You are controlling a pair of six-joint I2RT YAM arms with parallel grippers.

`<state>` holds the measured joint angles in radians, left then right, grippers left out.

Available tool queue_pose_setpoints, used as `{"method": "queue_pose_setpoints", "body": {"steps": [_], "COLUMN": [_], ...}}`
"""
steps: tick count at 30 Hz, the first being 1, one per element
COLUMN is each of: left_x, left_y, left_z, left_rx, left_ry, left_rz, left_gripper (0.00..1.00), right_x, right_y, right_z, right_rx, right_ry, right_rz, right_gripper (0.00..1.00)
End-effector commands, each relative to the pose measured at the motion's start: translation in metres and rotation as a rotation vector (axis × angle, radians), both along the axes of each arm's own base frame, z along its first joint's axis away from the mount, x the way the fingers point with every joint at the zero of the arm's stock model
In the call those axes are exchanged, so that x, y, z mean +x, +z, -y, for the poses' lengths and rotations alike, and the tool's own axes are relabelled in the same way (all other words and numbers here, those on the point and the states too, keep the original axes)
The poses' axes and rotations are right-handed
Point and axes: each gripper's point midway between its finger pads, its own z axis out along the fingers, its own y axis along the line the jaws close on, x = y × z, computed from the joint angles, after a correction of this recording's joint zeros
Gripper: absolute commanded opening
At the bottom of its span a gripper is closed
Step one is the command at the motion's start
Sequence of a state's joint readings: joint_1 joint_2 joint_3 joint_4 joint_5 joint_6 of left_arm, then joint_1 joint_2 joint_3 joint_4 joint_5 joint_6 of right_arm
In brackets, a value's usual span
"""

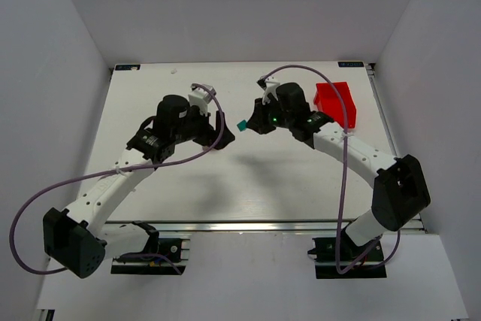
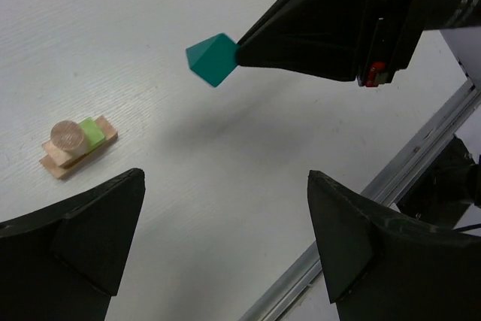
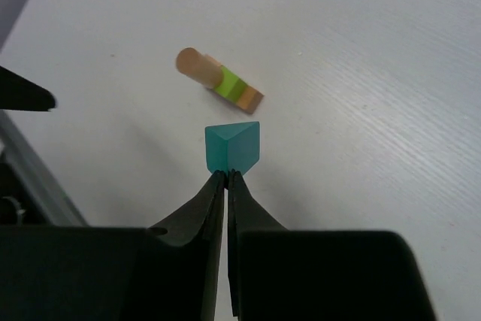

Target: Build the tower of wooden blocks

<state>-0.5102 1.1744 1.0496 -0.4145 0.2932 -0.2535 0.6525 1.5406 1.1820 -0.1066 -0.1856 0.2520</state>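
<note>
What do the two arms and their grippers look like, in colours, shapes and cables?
The left arm and right arm have white links between black joint housings. A purple cable loops along each. The left gripper and right gripper are black, with fingers tapering to wedge tips. A small green light shows on the right arm.

Matt, smooth paint on teal block (image 3: pixel 233 148); tan blocks (image 2: pixel 66 139) bare wood; table (image 2: pixel 225 208) white, finely streaked, matt.
</note>
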Motion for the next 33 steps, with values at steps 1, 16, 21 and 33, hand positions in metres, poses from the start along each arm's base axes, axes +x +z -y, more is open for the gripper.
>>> {"method": "queue_pose_setpoints", "body": {"steps": [1, 16, 21, 33], "left_x": [-0.007, 0.008, 0.003, -0.008], "left_y": [0.003, -0.012, -0.020, -0.017], "left_z": [0.015, 0.027, 0.033, 0.030], "left_rx": [-0.007, 0.139, 0.169, 0.064], "left_ry": [-0.134, -0.174, -0.218, -0.107], "left_rz": [0.094, 0.188, 0.195, 0.139], "left_gripper": [0.98, 0.86, 0.84, 0.87], "right_x": [-0.029, -0.051, -0.049, -0.031], "right_y": [0.017, 0.043, 0.049, -0.061], "right_z": [-0.016, -0.016, -0.015, 0.047], "right_rx": [0.134, 0.305, 0.347, -0.107], "right_ry": [0.128, 0.236, 0.241, 0.011], "right_rz": [-0.148, -0.295, -0.299, -0.241], "right_gripper": [0.00, 0.00, 0.00, 0.08]}}
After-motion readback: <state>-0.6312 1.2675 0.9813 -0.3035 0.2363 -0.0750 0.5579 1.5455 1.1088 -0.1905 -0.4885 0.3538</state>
